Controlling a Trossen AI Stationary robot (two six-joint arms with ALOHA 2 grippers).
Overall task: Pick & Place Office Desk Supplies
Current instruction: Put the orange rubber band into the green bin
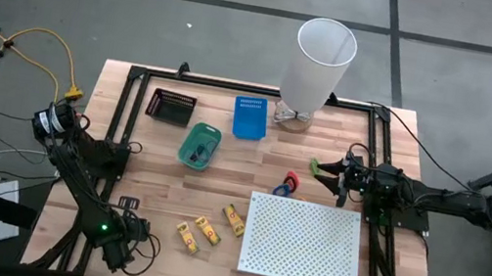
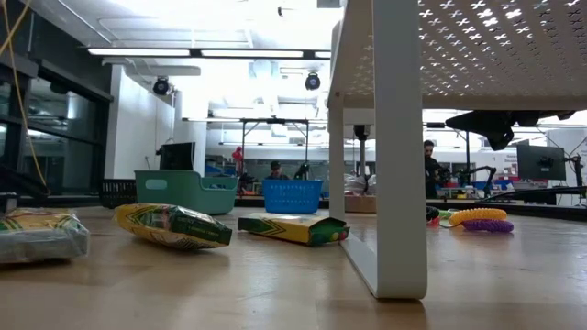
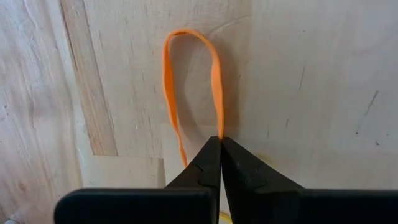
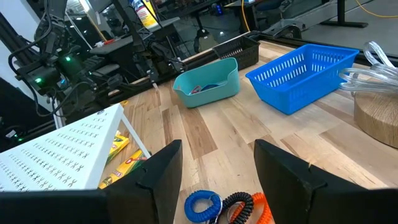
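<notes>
White and perforated, one large board (image 1: 303,241) stands on the wooden table (image 1: 224,154) at its front right, and one tall white lamp (image 1: 319,62) rises at the back edge. Three baskets sit behind: one blue (image 1: 249,116), one teal (image 1: 199,145), one black (image 1: 171,105). Three yellow-and-red packs (image 1: 208,230) lie in a row left of the board, each with its long axis slanted across the table. Coiled loops (image 1: 287,183) lie just off the board's back corner. One orange rubber band (image 3: 189,87) lies on the wood at the front left corner, stretched into a narrow loop running straight away from the left gripper (image 3: 220,149), whose fingers are pinched together on its near end. The right gripper (image 4: 217,165) hovers near the coiled loops, partly open and holding nothing.
</notes>
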